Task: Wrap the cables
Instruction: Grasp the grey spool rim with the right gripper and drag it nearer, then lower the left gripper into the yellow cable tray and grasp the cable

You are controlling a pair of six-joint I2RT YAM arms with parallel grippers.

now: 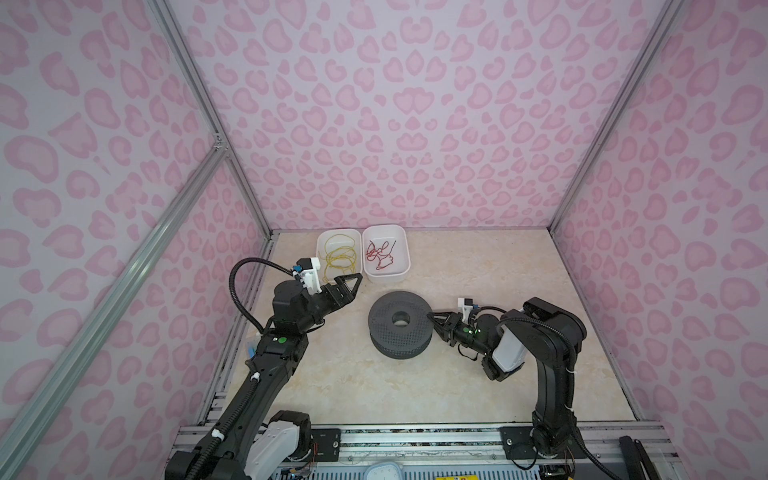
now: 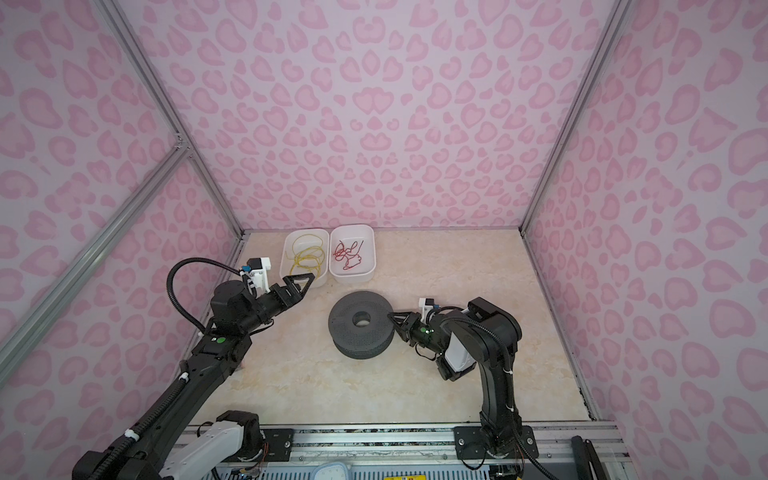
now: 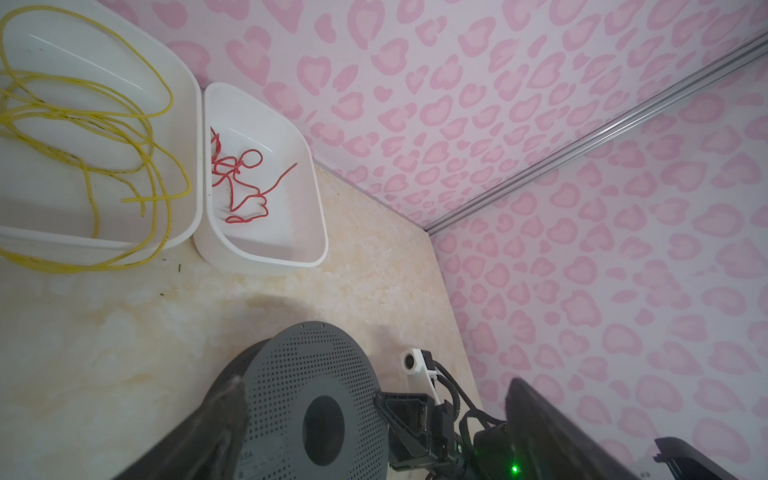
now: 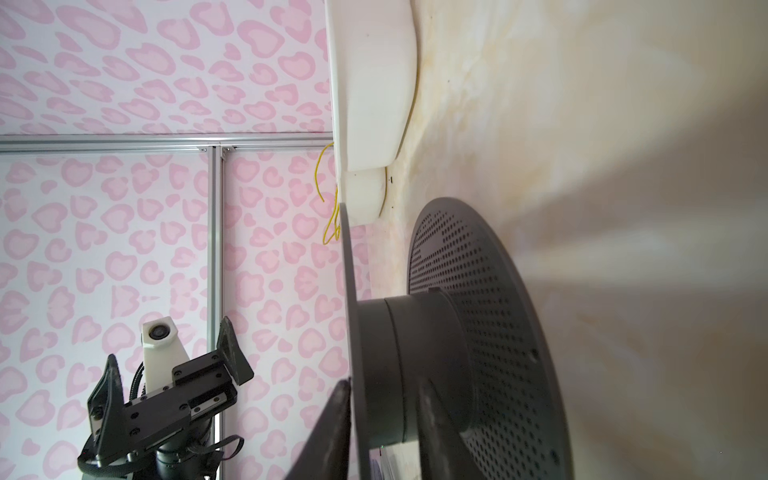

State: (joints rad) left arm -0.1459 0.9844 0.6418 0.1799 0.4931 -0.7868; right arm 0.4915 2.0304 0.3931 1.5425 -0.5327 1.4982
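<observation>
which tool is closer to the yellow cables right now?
Left. The left tool sits at the near edge of the tray holding the yellow cables; the right tool is at the rim of the grey spool, well away from them.

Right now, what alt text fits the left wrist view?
Yellow cables loop in a white bin, a loop sticking out over its rim; a red wire lies in the neighbouring bin. Nearby, the right gripper sits at the edge of a grey perforated spool.
</observation>
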